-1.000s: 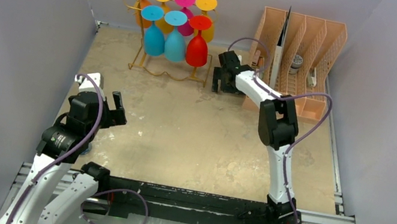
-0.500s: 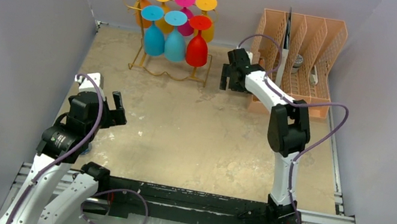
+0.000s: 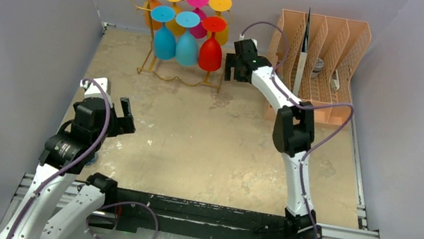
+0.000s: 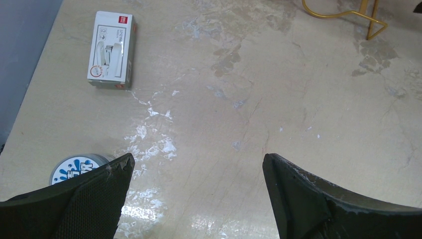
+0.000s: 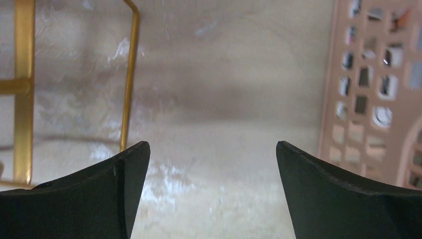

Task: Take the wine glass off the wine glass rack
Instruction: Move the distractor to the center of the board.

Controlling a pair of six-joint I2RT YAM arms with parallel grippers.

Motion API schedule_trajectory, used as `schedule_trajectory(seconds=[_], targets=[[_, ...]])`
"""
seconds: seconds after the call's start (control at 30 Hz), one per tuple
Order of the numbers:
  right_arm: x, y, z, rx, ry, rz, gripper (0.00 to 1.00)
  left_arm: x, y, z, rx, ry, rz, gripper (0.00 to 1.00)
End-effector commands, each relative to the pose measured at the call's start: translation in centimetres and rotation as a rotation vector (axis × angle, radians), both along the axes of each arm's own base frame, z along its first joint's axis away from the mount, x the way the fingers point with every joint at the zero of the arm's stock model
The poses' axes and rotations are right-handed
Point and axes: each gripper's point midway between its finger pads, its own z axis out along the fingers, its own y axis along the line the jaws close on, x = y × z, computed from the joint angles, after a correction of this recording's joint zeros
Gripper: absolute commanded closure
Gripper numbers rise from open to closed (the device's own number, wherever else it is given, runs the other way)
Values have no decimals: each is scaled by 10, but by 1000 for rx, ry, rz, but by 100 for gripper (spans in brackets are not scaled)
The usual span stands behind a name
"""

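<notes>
Wine glasses (image 3: 165, 43) of bright coloured plastic, seven in all, hang bowl-down on the tall gold wire wine glass rack (image 3: 167, 78) at the far left of the beige table (image 3: 206, 138), seen from above; the red wine glass (image 3: 210, 54) is at the rack's right end. The right gripper (image 3: 231, 69) hovers just right of it, between the rack and the peach plastic lattice file organiser (image 3: 333, 42) at the far right, fingers spread and empty. The left gripper (image 3: 125, 119) hangs near the table's left edge, well apart from the rack, also spread wide and holding nothing. From the left wrist, bare tabletop lies between the spread fingers, with a white cardboard box (image 4: 110, 49) farther off to the left and a round tin with a blue-and-white lid (image 4: 74, 168) just beside the left finger. From the right wrist, blurred gold wires stand to the left and peach lattice to the right of the open gap.
</notes>
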Motion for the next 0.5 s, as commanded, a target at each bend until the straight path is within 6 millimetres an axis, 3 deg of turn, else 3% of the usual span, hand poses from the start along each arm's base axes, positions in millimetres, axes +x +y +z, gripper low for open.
schedule_trajectory(seconds=[0.0, 0.07, 0.23, 0.47], targets=[[32, 1, -8, -69, -49, 46, 1, 4, -1, 1, -11, -7, 4, 0], [44, 0, -20, -93, -56, 44, 1, 5, -2, 0, -10, -4, 3, 0], [69, -17, -20, -195, -143, 0, 1, 6, -3, -2, -9, 6, -5, 0], [73, -70, -19, -322, -148, -145, 1, 7, -4, -4, -8, 16, -8, 0]])
